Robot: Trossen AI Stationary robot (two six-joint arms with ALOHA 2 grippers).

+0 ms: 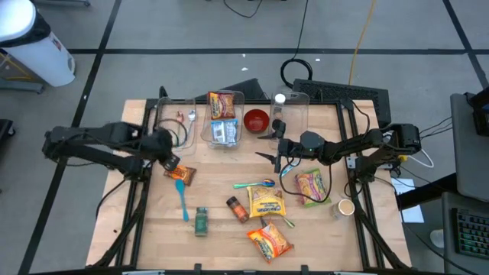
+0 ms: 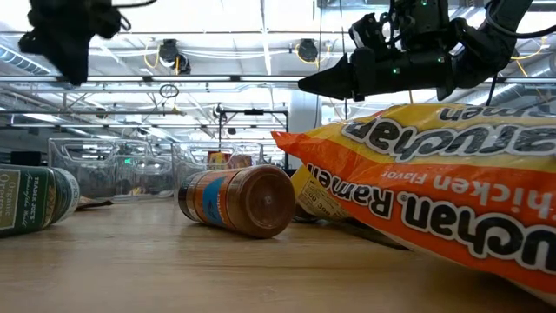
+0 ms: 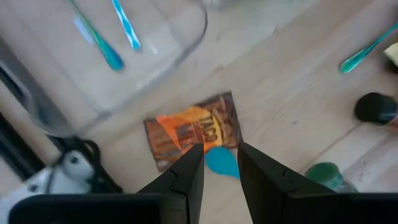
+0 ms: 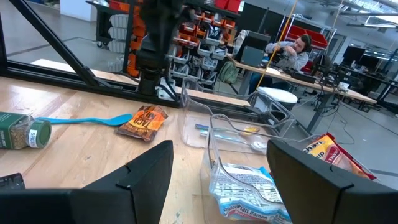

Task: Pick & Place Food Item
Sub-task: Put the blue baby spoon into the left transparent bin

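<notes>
A light wooden desk (image 1: 229, 229) stands on a grey floor with dark seams (image 1: 153, 23). Beyond it, ceiling light strips (image 2: 217, 35) glow, and a person sits at a distant workbench (image 4: 298, 78).

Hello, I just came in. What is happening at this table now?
Two robot arms are sorting food and utensils on a wooden table. The left end effector hovers over a small orange snack packet lying beside a blue spoon, fingers slightly apart, holding nothing. The right end effector hangs open and empty near the clear bins and a red bowl. Ramen packs and spice jars lie on the table.
</notes>
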